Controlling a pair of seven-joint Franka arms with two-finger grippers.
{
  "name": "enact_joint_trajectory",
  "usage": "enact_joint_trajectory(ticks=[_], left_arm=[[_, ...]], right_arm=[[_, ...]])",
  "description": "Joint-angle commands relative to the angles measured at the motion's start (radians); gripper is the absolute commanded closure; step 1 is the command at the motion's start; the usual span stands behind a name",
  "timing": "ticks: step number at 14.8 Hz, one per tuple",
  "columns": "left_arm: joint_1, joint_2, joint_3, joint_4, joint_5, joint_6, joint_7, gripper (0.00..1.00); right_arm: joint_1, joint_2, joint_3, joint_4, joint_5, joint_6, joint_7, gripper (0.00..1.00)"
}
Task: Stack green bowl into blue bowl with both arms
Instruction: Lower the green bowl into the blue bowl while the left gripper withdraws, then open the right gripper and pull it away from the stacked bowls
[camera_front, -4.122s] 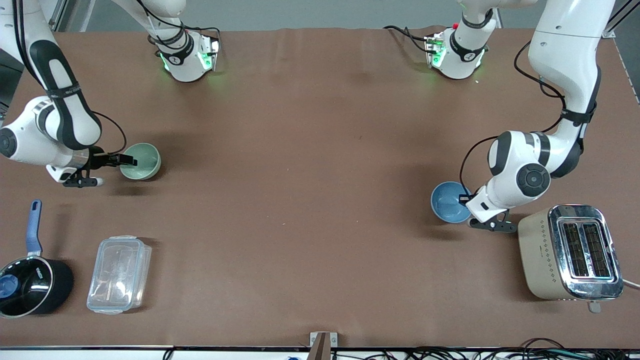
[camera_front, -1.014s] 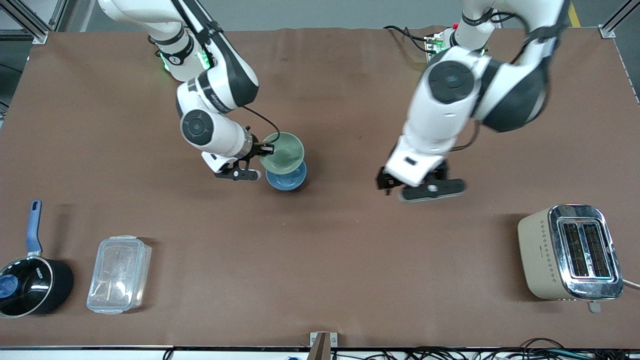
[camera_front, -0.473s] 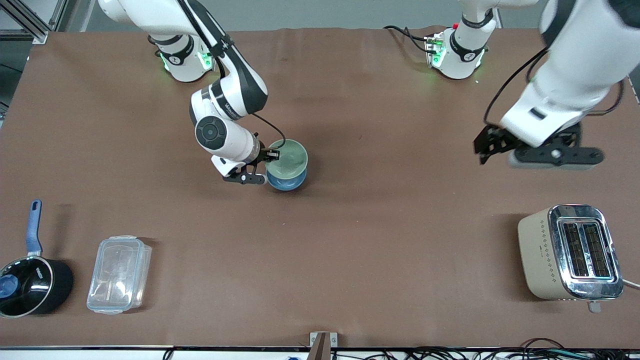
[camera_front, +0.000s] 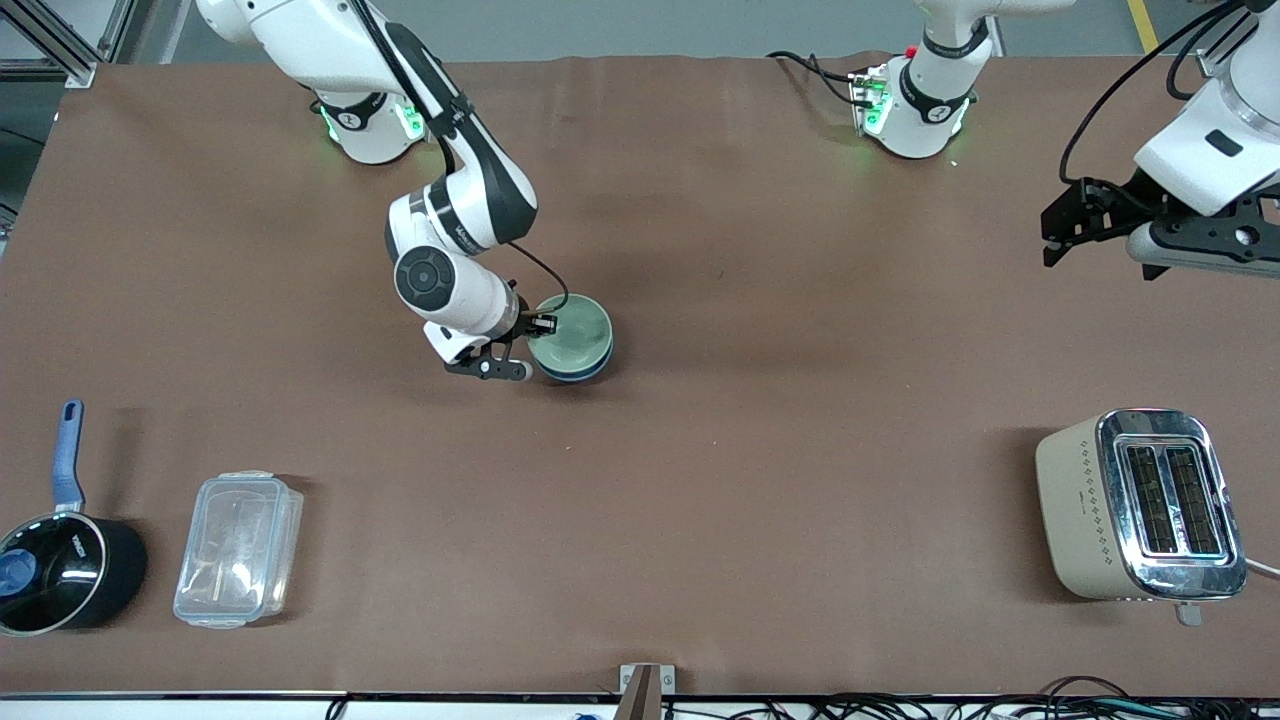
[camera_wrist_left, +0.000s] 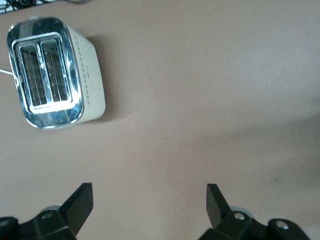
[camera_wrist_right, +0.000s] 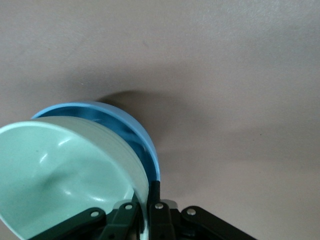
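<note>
The pale green bowl (camera_front: 570, 335) sits inside the blue bowl (camera_front: 580, 375) near the middle of the table; only the blue bowl's outer edge shows around it. My right gripper (camera_front: 538, 325) is shut on the green bowl's rim on the side toward the right arm's end. In the right wrist view the green bowl (camera_wrist_right: 65, 170) lies within the blue rim (camera_wrist_right: 137, 132), with the right gripper (camera_wrist_right: 146, 207) clamped on the green wall. My left gripper (camera_front: 1050, 240) is open and empty, up in the air over the left arm's end of the table. It shows open in the left wrist view (camera_wrist_left: 149, 200).
A beige and chrome toaster (camera_front: 1140, 505) stands near the front camera at the left arm's end, also in the left wrist view (camera_wrist_left: 50, 80). A clear plastic box (camera_front: 238, 548) and a black saucepan (camera_front: 60, 570) lie at the right arm's end.
The right gripper has lowered the green bowl down into the blue bowl. The left arm has swung away from the bowls toward its own end of the table, empty.
</note>
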Motion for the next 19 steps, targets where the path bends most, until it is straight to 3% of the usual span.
enact_joint_trajectory(ticks=[1,2,4,5,9,12,16,19], left_arm=[[-0.023,-0.071,0.021,-0.088,-0.015,0.004,0.001,0.0],[-0.017,-0.084,0.015,-0.099,-0.015,0.006,-0.004,0.0],[-0.009,-0.101,0.01,-0.117,-0.017,0.012,-0.012,0.0],[-0.009,-0.102,0.01,-0.118,-0.021,0.012,-0.021,0.0],[-0.007,-0.095,0.021,-0.104,-0.066,0.009,-0.026,0.0],[-0.001,-0.087,0.023,-0.085,-0.064,0.006,-0.027,0.0],[0.006,-0.07,0.023,-0.078,-0.058,0.006,-0.027,0.0],[0.017,-0.073,0.021,-0.078,-0.057,0.001,-0.026,0.0]], right_arm=[[0.003,-0.005,0.003,-0.009,0.016,0.011,0.001,0.88],[0.002,-0.005,0.003,-0.009,0.016,0.008,0.003,0.76],[-0.006,-0.008,0.003,-0.009,0.016,-0.004,0.003,0.14],[-0.009,-0.017,0.002,-0.009,0.017,-0.015,0.005,0.0],[-0.111,-0.126,-0.006,0.002,0.008,-0.188,-0.02,0.0],[-0.226,-0.23,-0.012,0.003,-0.061,-0.263,-0.109,0.0],[-0.375,-0.328,-0.012,-0.005,-0.205,-0.273,-0.187,0.0],[-0.451,-0.394,-0.012,-0.054,-0.237,-0.276,-0.285,0.0]])
